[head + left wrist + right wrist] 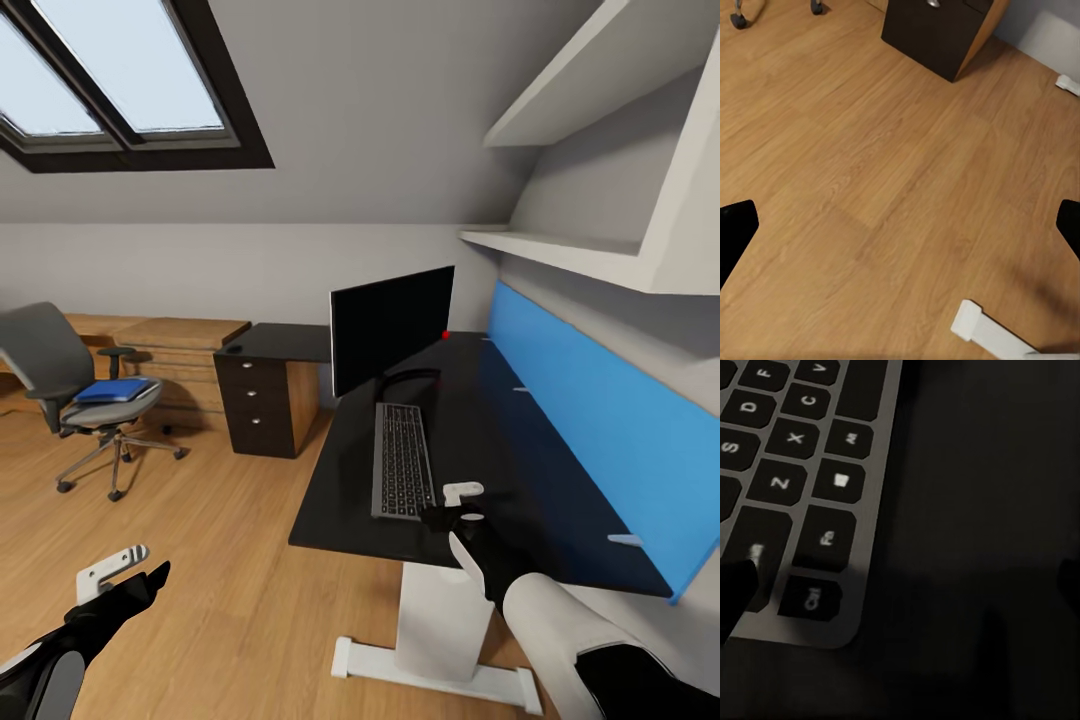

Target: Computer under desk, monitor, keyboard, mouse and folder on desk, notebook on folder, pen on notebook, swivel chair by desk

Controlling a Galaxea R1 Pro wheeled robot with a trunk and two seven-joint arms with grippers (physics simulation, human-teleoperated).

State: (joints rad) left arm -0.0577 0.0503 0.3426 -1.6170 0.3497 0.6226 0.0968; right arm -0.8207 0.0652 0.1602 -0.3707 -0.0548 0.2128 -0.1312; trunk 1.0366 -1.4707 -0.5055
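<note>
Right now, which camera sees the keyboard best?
The head view: there the whole keyboard lies on the desk in front of the monitor. The right wrist view is very close and catches just one corner of it, with a few keys. The left wrist view looks at the floor.

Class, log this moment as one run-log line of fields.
right claw: over desk, at keyboard corner | left claw: open above floor | folder: on swivel chair | monitor: on desk
</note>
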